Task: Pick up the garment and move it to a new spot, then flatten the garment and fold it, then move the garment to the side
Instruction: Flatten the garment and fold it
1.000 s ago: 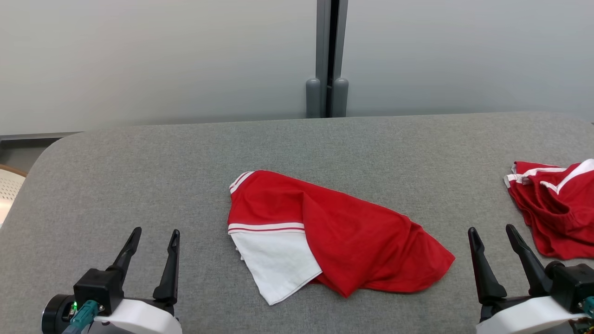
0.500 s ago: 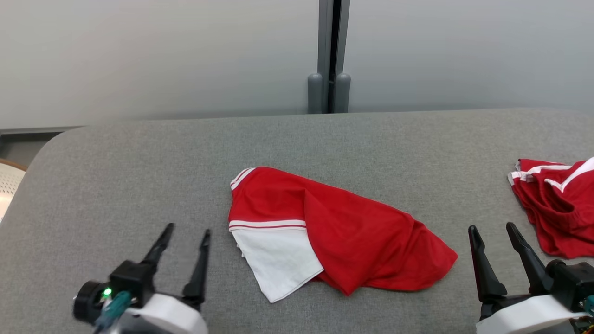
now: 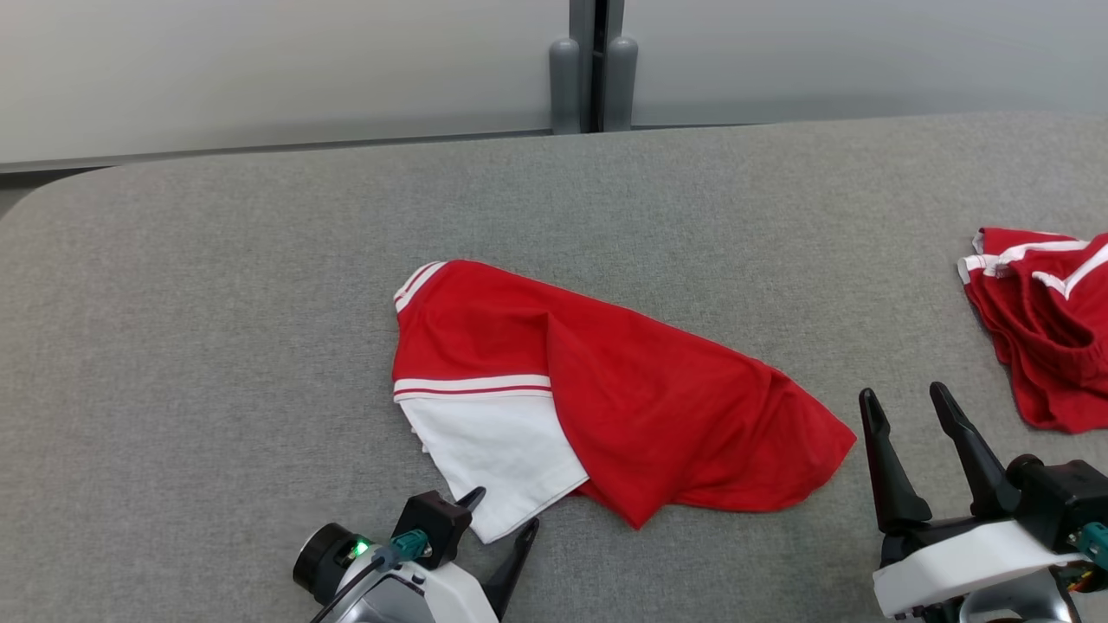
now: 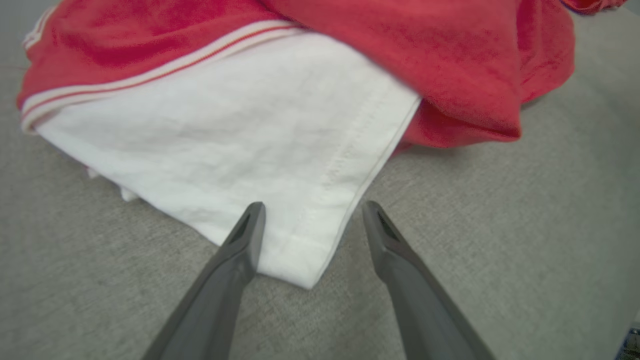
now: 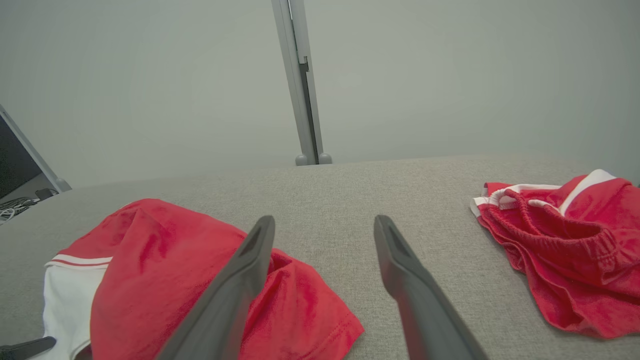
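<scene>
The garment (image 3: 606,407) is a red shirt with a white, red-striped part, lying crumpled in the middle of the grey table (image 3: 216,303). My left gripper (image 3: 502,512) is open at the shirt's near white corner. In the left wrist view that corner of the garment (image 4: 250,125) lies between the spread fingers of the left gripper (image 4: 313,207); I cannot tell whether they touch it. My right gripper (image 3: 903,395) stands open and empty just right of the shirt's red tip. The right wrist view has the right gripper (image 5: 325,220) above bare table, the garment (image 5: 175,270) to its left.
A second red piece of clothing with white trim (image 3: 1047,329) lies bunched at the table's right edge, also visible as a red heap (image 5: 560,250) in the right wrist view. A grey post (image 3: 589,78) and a pale wall stand behind the table's far edge.
The head camera has tilted down, shifting the whole picture. My left gripper has moved right and down to the shirt's white corner. The right gripper has stayed where it was, still open.
</scene>
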Tool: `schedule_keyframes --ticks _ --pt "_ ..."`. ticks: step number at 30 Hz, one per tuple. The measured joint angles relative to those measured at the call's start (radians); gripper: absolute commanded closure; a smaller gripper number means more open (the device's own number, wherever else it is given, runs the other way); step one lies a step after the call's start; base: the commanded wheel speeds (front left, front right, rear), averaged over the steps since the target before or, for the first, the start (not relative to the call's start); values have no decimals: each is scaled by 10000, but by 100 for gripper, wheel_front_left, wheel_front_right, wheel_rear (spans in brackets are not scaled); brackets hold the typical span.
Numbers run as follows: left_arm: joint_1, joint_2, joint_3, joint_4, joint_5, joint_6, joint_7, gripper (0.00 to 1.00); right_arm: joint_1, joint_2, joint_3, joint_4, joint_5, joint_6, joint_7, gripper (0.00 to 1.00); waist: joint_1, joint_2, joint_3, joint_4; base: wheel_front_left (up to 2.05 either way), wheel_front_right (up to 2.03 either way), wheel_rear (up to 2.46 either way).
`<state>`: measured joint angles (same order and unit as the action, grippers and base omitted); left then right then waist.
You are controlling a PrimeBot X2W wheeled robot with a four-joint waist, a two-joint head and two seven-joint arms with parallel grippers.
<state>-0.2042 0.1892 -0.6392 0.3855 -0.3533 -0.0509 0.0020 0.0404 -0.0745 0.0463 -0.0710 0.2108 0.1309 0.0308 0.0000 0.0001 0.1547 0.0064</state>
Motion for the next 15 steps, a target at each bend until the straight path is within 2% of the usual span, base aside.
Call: schedule_keyframes --ticks 3,5,11,15 --pt "-190 -44 -159 552 -17 -163 163 0 -51 17 -2 81 67 0 -65 0 0 0 162 -90 0 0 0" --pt "-341 2 -171 754 2 -184 92 100 -73 25 -10 132 69 0 -98 0 0 0 223 -122 0 0 0" --pt "-447 198 178 773 -27 113 -458 100 -202 36 -111 192 73 0 -136 0 0 0 257 -55 0 0 0" --pt "-451 581 692 -29 -105 516 -832 100 -200 46 -322 232 107 0 -194 0 0 -1 206 103 0 0 0"
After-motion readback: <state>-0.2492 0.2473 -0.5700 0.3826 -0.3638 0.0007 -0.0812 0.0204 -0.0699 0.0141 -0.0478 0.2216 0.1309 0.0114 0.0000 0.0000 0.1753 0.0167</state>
